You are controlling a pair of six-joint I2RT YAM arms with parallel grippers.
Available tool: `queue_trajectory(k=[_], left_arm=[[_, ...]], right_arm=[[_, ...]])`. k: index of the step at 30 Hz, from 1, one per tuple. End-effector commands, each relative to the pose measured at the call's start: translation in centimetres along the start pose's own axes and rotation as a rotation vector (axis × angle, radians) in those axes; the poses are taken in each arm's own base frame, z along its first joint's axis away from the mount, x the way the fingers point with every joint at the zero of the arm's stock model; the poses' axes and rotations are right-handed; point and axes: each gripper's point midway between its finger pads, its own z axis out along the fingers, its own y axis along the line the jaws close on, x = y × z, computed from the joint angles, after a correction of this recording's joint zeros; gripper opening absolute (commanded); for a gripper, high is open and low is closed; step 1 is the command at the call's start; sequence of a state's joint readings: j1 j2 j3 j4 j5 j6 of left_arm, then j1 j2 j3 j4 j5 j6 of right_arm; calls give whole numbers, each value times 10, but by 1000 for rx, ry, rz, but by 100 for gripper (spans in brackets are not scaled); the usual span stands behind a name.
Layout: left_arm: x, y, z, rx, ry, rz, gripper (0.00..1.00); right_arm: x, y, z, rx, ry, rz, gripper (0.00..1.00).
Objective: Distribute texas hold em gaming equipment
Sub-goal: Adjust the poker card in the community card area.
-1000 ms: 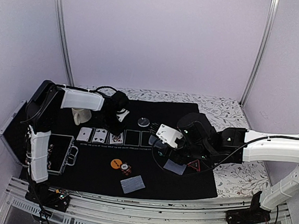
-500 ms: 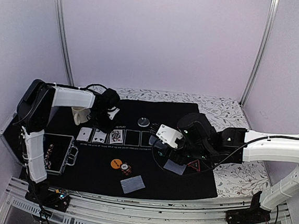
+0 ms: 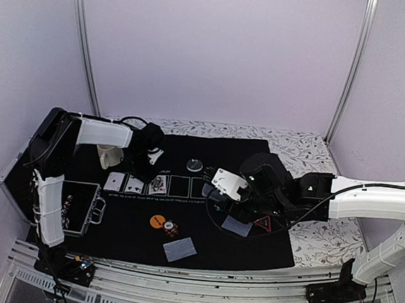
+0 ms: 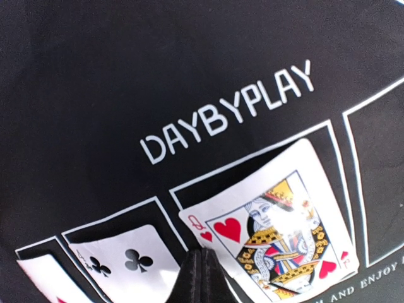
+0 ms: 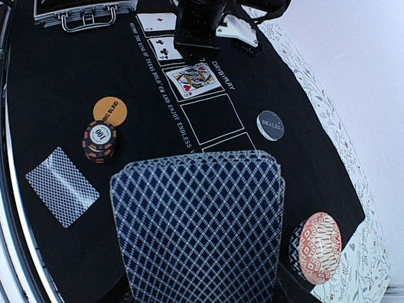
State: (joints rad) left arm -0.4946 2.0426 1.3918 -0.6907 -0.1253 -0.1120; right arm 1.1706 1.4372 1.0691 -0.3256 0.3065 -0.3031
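Three face-up cards lie in the mat's printed boxes: the queen of hearts (image 4: 278, 237), a clubs card (image 4: 129, 262) and one more (image 3: 115, 181). My left gripper (image 4: 201, 260) is shut with nothing in it, its tips low over the queen's left corner. My right gripper (image 3: 215, 197) is shut on a deck of blue-patterned cards (image 5: 199, 221) above the mat's middle. Face-down cards (image 3: 180, 249) lie near the front, with another (image 3: 237, 225) by the red-edged triangle (image 3: 262, 223). An orange disc (image 5: 110, 110), a striped chip stack (image 5: 99, 140) and a dealer disc (image 5: 270, 125) rest on the mat.
A cream mug (image 3: 108, 156) stands just left of my left gripper. An open metal case (image 3: 80, 208) sits at the mat's left edge. A red patterned bowl (image 5: 317, 246) is close under my right wrist. Two printed boxes (image 3: 187, 186) right of the queen hold no card.
My left gripper has swung a little to the left, to the left corner of the queen of hearts, and stayed shut. The right arm and its deck have not moved.
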Motion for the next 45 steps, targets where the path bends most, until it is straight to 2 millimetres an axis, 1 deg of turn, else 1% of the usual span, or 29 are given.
queue_trajectory(k=[1,7,14,23,26,30,33,37,40,45], left_arm=[[-4,-2,11,-9,9,19,0],[-10,-1,13,-14,3,25,0],[-19,-3,11,-12,-19,41,0],[-25,-8,9,6,-43,56,0],[-28,-7,6,-1,-53,60,0],[-37,-2,-5,-22,-86,65,0],[-52,-1,-20,-22,-127,69,0],[-69,-7,-31,-1,-165,76,0],[-76,-14,-27,7,-169,97,0],[-76,-32,-8,25,-142,148,0]], right_arm=[[-5,-7,-5,26,-19,19,51],[-4,-7,-4,26,-13,18,51],[-3,-6,-3,26,-10,16,51],[-2,-6,-2,24,-7,15,50],[-2,-5,-3,23,-6,17,50],[-2,-6,-4,24,-7,19,50],[-3,-7,-4,25,-6,22,51],[-4,-6,-3,23,-6,28,51],[-4,-5,-1,21,-2,33,50],[-8,-6,-1,21,-6,39,50]])
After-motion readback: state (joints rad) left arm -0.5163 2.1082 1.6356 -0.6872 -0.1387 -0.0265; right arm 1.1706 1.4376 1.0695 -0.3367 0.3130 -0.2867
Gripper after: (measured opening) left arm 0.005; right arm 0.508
